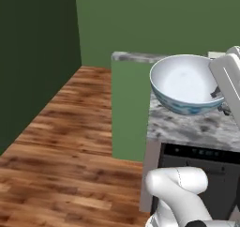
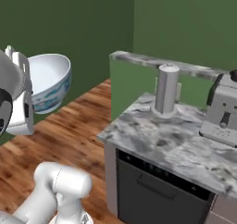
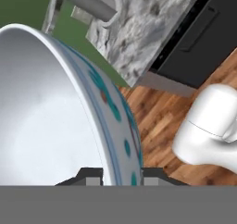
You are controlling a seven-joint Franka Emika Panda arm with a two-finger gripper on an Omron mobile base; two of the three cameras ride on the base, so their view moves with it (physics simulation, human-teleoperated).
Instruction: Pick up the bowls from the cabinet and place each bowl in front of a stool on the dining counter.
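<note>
**Bowl in my claw, held up beside the bench**

My claw [image 3: 121, 177] is pinching the rim of a bowl [image 1: 185, 83]: in the hand view one finger sits inside the white hollow and the other outside against the blue-green pattern, with the wall of the bowl between them. The bowl rests on nothing. It hangs in the air from my claw, slightly tilted, its plain white inside open to the left base camera.

In the right base view the bowl [image 2: 48, 82] is out over the wooden floor [image 2: 78, 121], well apart from the marbled bench [image 2: 157, 142] on the right. On that bench stand a grey cylinder [image 2: 165, 90] on a round foot and, at the far right, a grey appliance [image 2: 223, 112]. Below the slab is a dark panel with a bar handle [image 2: 152, 188]. Behind the bench rises a green half wall with a marble cap [image 2: 162, 63].

In the left base view the bowl overlaps the bench's far left part.
</note>
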